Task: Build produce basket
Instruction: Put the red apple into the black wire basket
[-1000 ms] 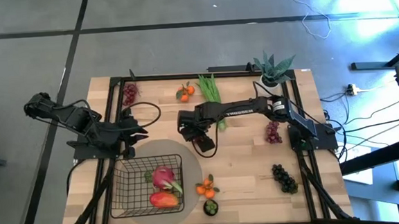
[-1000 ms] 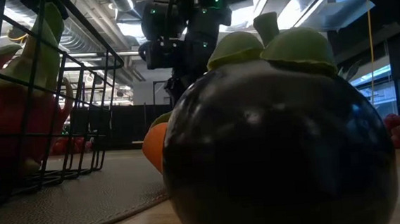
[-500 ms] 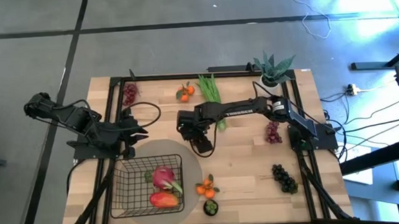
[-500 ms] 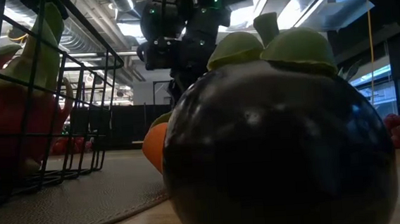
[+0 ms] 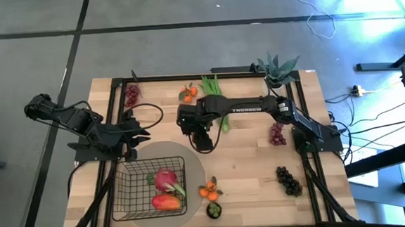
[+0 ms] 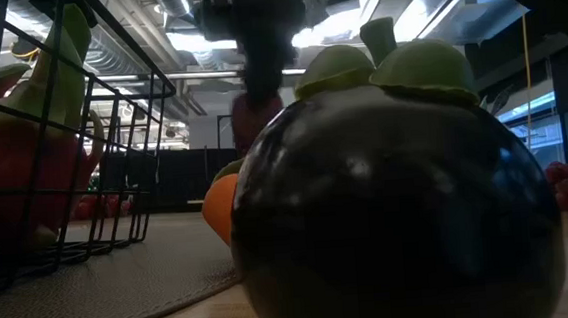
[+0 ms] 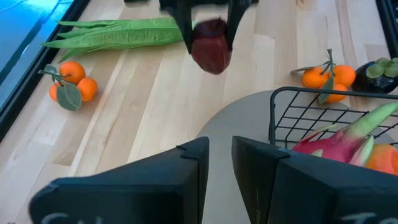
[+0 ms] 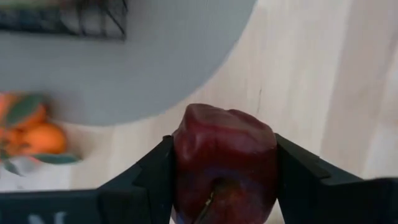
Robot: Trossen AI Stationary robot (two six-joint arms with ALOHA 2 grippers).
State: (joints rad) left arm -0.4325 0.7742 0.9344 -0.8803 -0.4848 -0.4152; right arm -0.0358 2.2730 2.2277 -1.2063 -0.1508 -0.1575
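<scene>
Lifted off the table — red fruit [image 8: 224,163] clamped between right fingers [image 8: 152,171].

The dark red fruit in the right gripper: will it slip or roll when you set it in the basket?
The dark red fruit looks glossy and rounded, so it may roll once released. The right gripper pinches it at its sides, which seems secure for now. Its lumpy shape might stop it against the basket mesh.

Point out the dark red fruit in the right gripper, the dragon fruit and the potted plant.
dark red fruit [image 8: 224,162], right wrist view, middle of its skin
dragon fruit [image 5: 165,179], high view, pink body
potted plant [image 5: 278,69], high view, spiky leaves
</scene>
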